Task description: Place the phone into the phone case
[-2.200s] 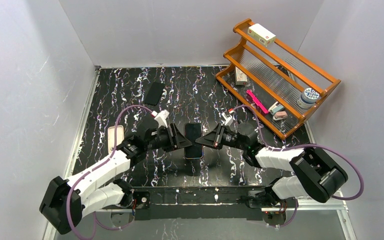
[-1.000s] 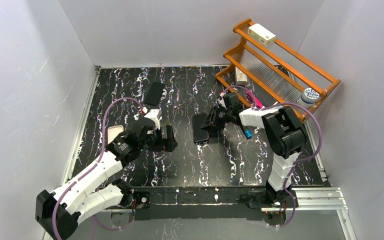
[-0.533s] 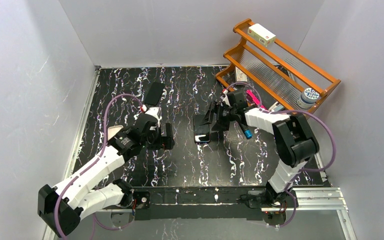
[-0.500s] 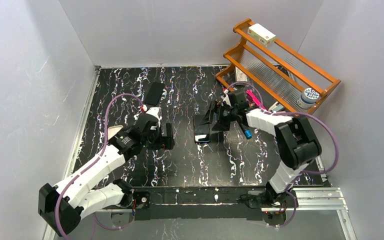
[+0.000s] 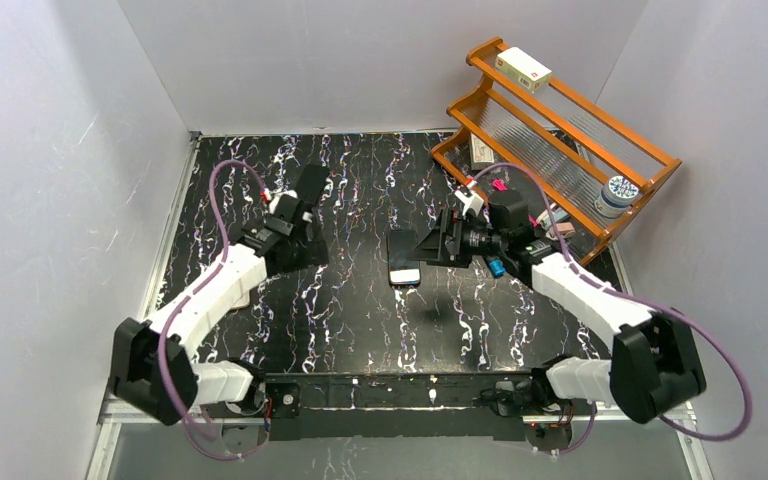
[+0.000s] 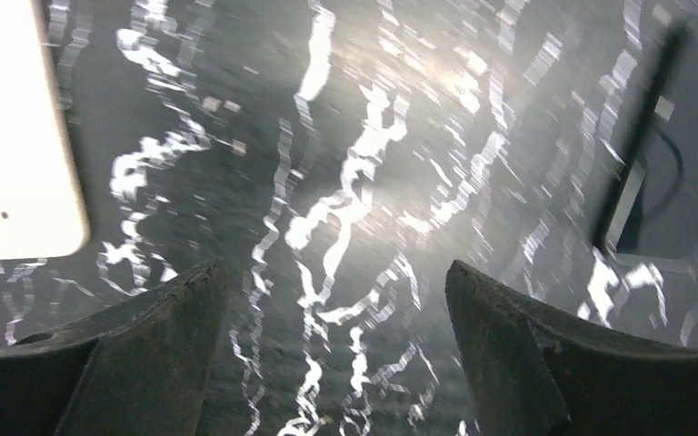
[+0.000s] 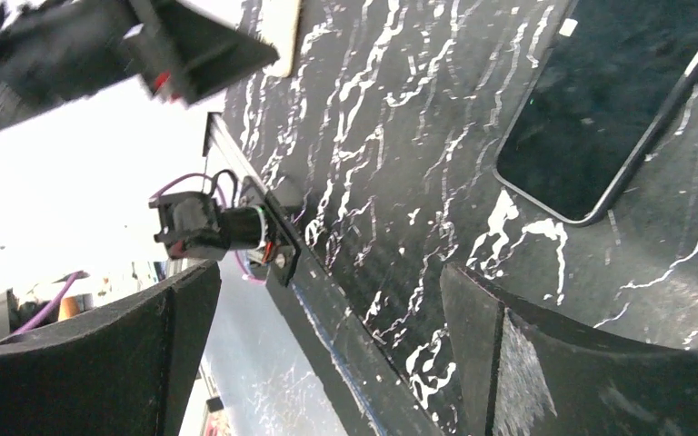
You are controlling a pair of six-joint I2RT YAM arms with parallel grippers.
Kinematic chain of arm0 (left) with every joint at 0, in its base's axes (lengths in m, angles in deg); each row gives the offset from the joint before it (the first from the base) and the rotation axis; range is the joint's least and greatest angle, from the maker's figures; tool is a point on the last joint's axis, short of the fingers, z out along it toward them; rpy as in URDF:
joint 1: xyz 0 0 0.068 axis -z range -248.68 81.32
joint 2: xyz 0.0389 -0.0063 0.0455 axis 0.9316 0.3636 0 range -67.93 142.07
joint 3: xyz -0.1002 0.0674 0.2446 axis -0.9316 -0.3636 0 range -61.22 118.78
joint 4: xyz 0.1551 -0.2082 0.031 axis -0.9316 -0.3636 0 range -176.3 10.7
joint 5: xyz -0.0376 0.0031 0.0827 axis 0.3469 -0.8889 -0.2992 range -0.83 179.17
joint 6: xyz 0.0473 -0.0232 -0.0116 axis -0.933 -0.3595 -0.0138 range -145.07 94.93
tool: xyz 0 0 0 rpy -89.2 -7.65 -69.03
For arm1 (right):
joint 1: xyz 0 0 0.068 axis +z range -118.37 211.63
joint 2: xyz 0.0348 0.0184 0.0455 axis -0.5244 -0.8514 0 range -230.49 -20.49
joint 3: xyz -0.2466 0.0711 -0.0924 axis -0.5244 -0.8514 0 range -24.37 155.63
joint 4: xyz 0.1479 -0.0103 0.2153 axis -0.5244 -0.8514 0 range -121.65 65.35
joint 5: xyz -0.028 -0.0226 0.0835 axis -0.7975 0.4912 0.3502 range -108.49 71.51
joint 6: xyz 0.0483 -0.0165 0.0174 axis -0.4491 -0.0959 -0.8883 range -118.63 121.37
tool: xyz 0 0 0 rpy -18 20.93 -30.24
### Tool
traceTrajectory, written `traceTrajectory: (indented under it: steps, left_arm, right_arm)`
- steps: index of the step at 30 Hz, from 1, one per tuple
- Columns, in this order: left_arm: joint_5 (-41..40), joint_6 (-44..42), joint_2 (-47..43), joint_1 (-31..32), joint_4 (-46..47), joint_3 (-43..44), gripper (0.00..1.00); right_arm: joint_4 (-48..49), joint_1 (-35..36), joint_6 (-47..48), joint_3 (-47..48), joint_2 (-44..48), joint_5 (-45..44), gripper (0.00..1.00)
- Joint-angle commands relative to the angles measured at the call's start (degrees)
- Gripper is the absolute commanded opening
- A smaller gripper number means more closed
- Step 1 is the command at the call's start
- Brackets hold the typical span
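Observation:
The phone (image 5: 403,258) lies flat mid-table, dark screen up; the right wrist view shows it too (image 7: 618,118). My right gripper (image 5: 432,245) (image 7: 327,282) hovers just right of it, open and holding nothing. A black phone case (image 5: 310,185) lies at the back left; the phone shows at the right edge of the left wrist view (image 6: 682,173). Just in front of that case, my left gripper (image 5: 302,250) (image 6: 332,272) is open over bare table, empty.
A white phone-shaped piece with camera holes (image 6: 18,154) lies left of my left gripper, mostly under the left arm in the top view. A wooden rack (image 5: 560,150) with small items stands at the back right. A blue-capped item (image 5: 497,267) lies near my right wrist.
My right gripper opened, let go of the phone and drew back to the right. The left arm swung back and left toward the black case.

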Motion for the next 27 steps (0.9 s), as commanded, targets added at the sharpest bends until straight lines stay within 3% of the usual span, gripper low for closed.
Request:
traceTrajectory:
  steps: [1,12,21,27]
  left_arm:
    - [-4.6,-1.9,5.6,-9.7,-2.3,3.2,0.83]
    - [1.9,-8.9,13.7,-28.9,4.3,1.5,0.6]
    - [3.4,-12.1,21.3,-35.0,6.7,1.0,0.54]
    - [6.4,-12.3,24.1,-36.1,7.1,0.8,0.37]
  right_arm:
    - [2.2,0.2,-0.9,-2.7,7.0,3.8,0.99]
    - [8.8,0.5,-7.4,-11.1,17.7,4.6,0.99]
    - [7.5,0.5,-7.1,-10.0,20.0,4.0,0.99]
    - [8.1,0.5,-7.6,-10.6,19.8,3.9,0.99]
